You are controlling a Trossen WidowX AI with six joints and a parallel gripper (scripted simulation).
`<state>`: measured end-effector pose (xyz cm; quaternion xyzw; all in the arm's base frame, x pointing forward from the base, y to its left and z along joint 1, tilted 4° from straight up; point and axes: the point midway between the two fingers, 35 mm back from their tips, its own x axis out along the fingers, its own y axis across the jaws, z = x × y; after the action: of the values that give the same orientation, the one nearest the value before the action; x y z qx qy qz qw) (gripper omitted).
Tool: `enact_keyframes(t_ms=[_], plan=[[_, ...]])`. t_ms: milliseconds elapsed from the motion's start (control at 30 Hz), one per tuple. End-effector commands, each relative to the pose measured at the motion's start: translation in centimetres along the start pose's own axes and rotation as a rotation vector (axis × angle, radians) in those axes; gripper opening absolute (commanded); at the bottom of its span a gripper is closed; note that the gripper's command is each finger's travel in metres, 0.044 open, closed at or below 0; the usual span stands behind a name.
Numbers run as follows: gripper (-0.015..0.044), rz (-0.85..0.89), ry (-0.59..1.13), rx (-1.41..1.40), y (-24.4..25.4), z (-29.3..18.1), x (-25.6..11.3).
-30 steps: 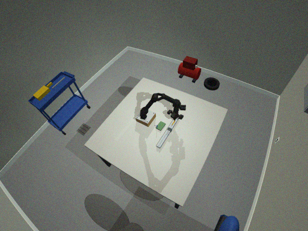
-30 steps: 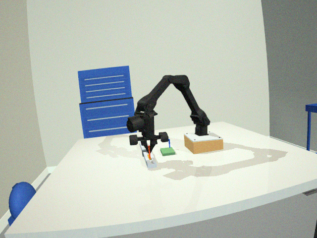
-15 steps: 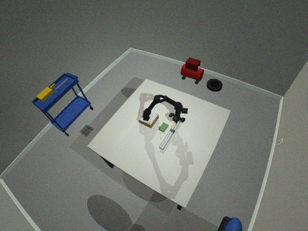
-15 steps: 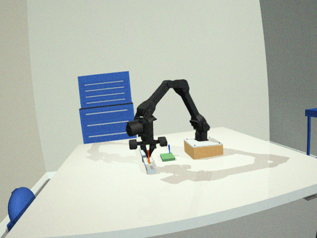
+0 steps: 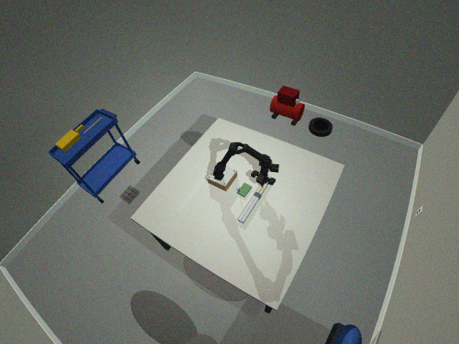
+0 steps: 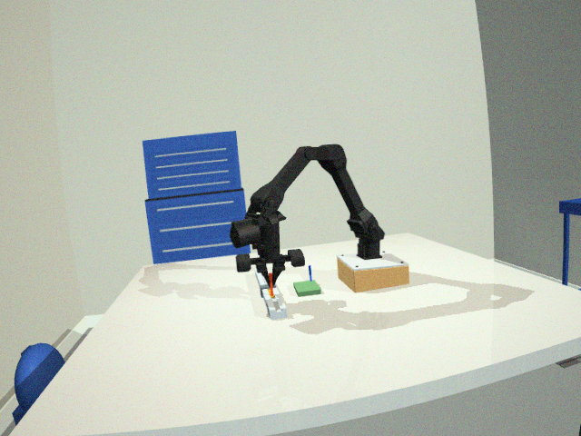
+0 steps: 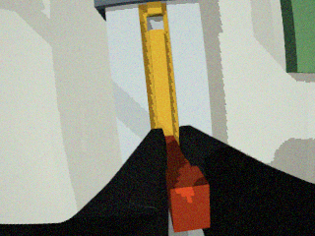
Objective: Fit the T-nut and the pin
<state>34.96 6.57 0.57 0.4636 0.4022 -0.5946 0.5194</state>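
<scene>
No brand, label or lettering can be read in any view. In the exterior view, the green tray point(image 5: 244, 190) point(image 6: 307, 288) point(image 7: 302, 34) sits right of the rail on the pale worktop point(image 5: 178, 207) point(image 6: 211, 366), with the blue pin point(image 6: 310, 272) standing upright in it. In the wrist view only a corner of the tray shows, upper right. The jaws point(image 5: 262, 183) point(image 6: 270, 283) are nearly closed, pinching the orange handle point(image 6: 270, 282) point(image 7: 190, 206). The brass T-nut point(image 5: 260, 189) point(image 7: 161, 81) lies lengthwise along the slot of the aluminum rail point(image 5: 249, 208) point(image 6: 277, 312) point(image 7: 192, 59), its far end close to the dark bracket point(image 5: 257, 194) point(image 7: 148, 4) at the top of the wrist frame. At left in the top view, a blue cart point(image 5: 97, 196) carries a yellow object point(image 5: 67, 140) on its upper shelf.
</scene>
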Motion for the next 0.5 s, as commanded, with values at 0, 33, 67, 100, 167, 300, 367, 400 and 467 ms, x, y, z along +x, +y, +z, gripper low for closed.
enact_keyframes(t_ms=[0, 33, 67, 100, 167, 300, 367, 400, 467], plan=[[-0.015, 0.002, -0.004, -0.006, 0.0, 0.7, 0.2], [-0.015, 0.002, -0.004, -0.006, 0.0, 0.8, 0.3], [-0.015, 0.002, -0.004, -0.006, 0.0, 1.0, 0.3], [-0.015, 0.002, -0.004, -0.006, 0.0, 1.2, 0.4], [-0.015, 0.002, -0.004, -0.006, 0.0, 1.5, 0.5], [-0.015, 0.002, -0.005, -0.006, 0.0, 2.0, 0.6], [-0.015, 0.002, -0.005, -0.006, 0.0, 2.0, 0.6], [-0.015, 0.002, -0.005, -0.006, 0.0, 2.0, 0.6], [-0.015, 0.002, -0.005, -0.006, 0.0, 2.1, 0.6]])
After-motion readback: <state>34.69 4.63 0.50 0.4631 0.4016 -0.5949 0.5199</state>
